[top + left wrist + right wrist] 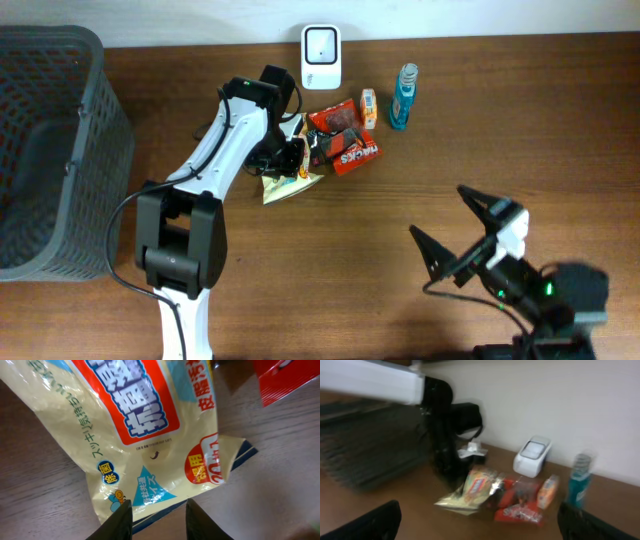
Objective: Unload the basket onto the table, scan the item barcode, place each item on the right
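At the far middle of the desk (420, 150), just short of the white scanner (321, 45), the cream-yellow packet (288, 185) lies flat with its printed face up. No barcode shows on that face. Red packets (345, 142) lie just beside it on the right.

The left pincer (290, 160) is directly over the packet. In the left wrist view its two fingers (120, 522) stand astride the packet's (150, 435) near, blue-trimmed edge, and the pincer (159, 521) is part-way open. Whether the pads already pinch that seam cannot be told.

The packet's long axis runs straight away from the fingers, so the pincer meets it end-on at one short edge. The rest of the bag reaches out ahead towards the scanner.

A lift from this edge would probably let the limp bag hang below the grip. The hidden face would then need turning towards the scanner window.

The right pincer (437, 210) is at the near right corner, well apart from the packet. It stands wide open and holds nothing, and its dark fingers (370, 522) frame a distant, blurred view of the heap. The left arm is plainly the nearer one, and the pick-up seems to fall to it.
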`<state>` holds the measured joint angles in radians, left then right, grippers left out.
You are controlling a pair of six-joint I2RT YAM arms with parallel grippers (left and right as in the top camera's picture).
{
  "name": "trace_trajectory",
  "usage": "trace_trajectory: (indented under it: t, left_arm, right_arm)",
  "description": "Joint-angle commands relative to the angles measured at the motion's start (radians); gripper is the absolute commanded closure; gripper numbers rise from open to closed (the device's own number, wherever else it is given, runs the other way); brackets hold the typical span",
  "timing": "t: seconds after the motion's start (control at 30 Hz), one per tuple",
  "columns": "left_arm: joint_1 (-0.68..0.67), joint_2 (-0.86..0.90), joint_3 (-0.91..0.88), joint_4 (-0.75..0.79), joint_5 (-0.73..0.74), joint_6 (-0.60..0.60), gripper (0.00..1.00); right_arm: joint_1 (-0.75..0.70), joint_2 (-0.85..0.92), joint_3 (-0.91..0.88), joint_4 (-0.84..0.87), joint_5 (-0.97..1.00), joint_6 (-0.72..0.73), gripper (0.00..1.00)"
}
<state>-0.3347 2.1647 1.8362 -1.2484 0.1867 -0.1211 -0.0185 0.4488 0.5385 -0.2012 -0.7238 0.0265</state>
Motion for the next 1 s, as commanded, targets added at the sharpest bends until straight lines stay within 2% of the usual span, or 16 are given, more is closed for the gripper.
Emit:
trace_trajectory:
  t: [0.0, 0.03, 0.07, 0.13, 0.17, 0.23, 0.4, 0.47, 0.5, 0.6, 0.7, 0.83, 0.9, 0.97]
  left_arm:
    - [-0.004, 0.036, -0.003, -0.005, 0.011, 0.002, 0.66]
    - [-0.004, 0.037, -0.003, -0.007, 0.011, 0.002, 0.52]
    - [-0.004, 0.037, -0.003, -0.008, 0.011, 0.002, 0.32]
    - [-0.004, 0.036, -0.003, -0.009, 0.011, 0.002, 0.12]
    - [-0.004, 0.037, -0.003, -0.009, 0.011, 0.002, 0.08]
    - [0.000, 0.036, -0.003, -0.008, 0.011, 0.002, 0.06]
    - [0.046, 0.036, 0.039, -0.010, 0.016, 0.002, 0.06]
    - [0.077, 0.036, 0.074, -0.010, 0.050, 0.002, 0.03]
    - [0.109, 0.036, 0.104, -0.008, 0.108, 0.002, 0.01]
    - [0.150, 0.036, 0.126, 0.011, 0.124, 0.002, 0.01]
    - [0.187, 0.036, 0.126, 0.021, 0.110, 0.002, 0.01]
    - [0.205, 0.036, 0.126, 0.055, 0.018, 0.002, 0.01]
    - [0.205, 0.036, 0.126, 0.076, -0.013, 0.002, 0.01]
    - [0.205, 0.036, 0.126, 0.088, -0.090, 0.002, 0.01]
  right_arm:
    - [-0.003, 0.212, 0.166, -0.060, -0.256, -0.026, 0.01]
    - [-0.003, 0.274, 0.205, -0.061, -0.330, -0.026, 0.02]
    - [-0.003, 0.320, 0.230, -0.061, -0.399, -0.026, 0.02]
    - [-0.003, 0.406, 0.267, -0.039, -0.592, -0.026, 0.02]
    - [-0.003, 0.439, 0.275, -0.023, -0.688, -0.026, 0.02]
    - [-0.003, 0.494, 0.277, 0.013, -0.827, -0.026, 0.02]
    - [0.012, 0.603, 0.278, 0.084, -0.797, 0.078, 0.02]
    - [0.013, 0.623, 0.277, 0.083, -0.657, 0.180, 0.02]
    - [0.013, 0.626, 0.277, 0.055, -0.566, 0.196, 0.02]
    - [0.013, 0.619, 0.278, -0.034, -0.399, 0.196, 0.02]
    - [0.013, 0.620, 0.307, -0.231, -0.121, 0.191, 0.02]
    - [0.013, 0.620, 0.393, -0.474, 0.194, 0.174, 0.02]
    - [0.013, 0.620, 0.433, -0.546, 0.250, 0.173, 0.02]
    - [0.013, 0.620, 0.466, -0.565, 0.202, 0.173, 0.01]
